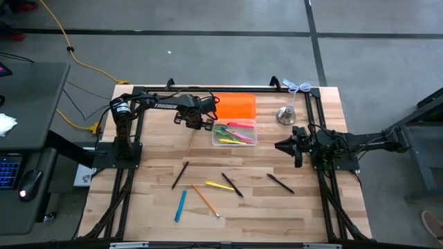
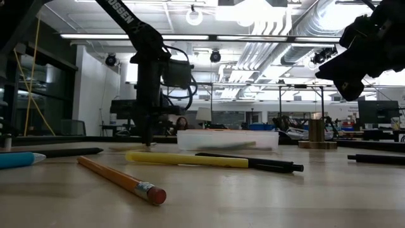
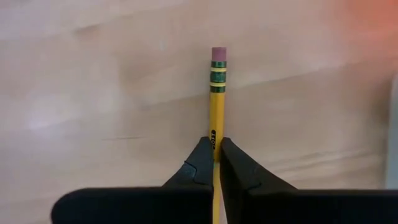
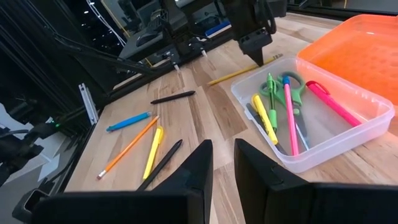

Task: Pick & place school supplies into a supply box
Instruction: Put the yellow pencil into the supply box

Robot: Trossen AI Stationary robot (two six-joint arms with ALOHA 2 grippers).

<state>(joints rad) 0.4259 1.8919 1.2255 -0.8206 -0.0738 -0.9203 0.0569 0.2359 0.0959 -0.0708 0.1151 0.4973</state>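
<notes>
**Left gripper pinches a yellow pencil beside the box**

I see my left gripper (image 3: 216,152) down at the table, just beside the clear supply box (image 1: 234,142). Its two fingers are squeezed tight on a yellow pencil (image 3: 217,99) with a pink eraser. The pencil lies flat on the wooden table (image 1: 304,207) and sticks out past the fingertips. From the right wrist camera I can see the same pencil (image 4: 239,73) lying close to the box's corner, with the left gripper (image 4: 257,48) right on top of it.

Inside the box there are green-handled scissors (image 4: 273,93), a pink pen (image 4: 290,115), another pink pen (image 4: 333,102) and a yellow marker (image 4: 264,118). The orange lid (image 1: 235,107) lies flat, touching the far side of the box.

More things lie loose on the table: a blue pen (image 1: 180,205), an orange pencil (image 1: 205,200), a yellow pen (image 1: 219,185) and some black pens (image 1: 232,185).

My right gripper (image 1: 279,146) waits up in the air on the right side. Its fingers have a small gap and hold nothing. A silver bell (image 1: 286,115) stands near it.
</notes>
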